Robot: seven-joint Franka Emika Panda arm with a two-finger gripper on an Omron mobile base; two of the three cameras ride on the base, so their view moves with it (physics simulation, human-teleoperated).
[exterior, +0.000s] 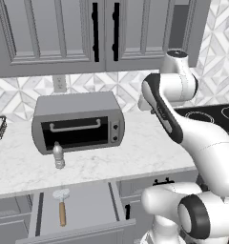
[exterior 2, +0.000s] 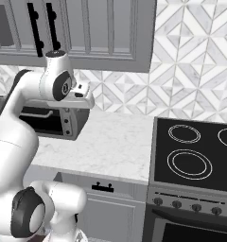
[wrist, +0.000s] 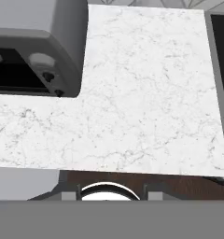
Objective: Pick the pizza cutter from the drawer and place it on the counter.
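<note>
The table (exterior: 150,152) has a wide bare stretch between the toaster oven (exterior: 78,122) and the stovetop (exterior 2: 196,151), and it reaches from the back wall to the front edge. The toaster oven stands at the back of the left part. A small shaker bottle (exterior: 58,156) stands just in front of it, near the front edge, directly above the open drawer (exterior: 88,209). The drawer is open from above; its raised side rails limit the sides. Inside, the pizza cutter (exterior: 62,206) lies on the left half, and the right half of the floor is bare. The upper cabinets (exterior: 64,33) hang over the back of the table.
</note>
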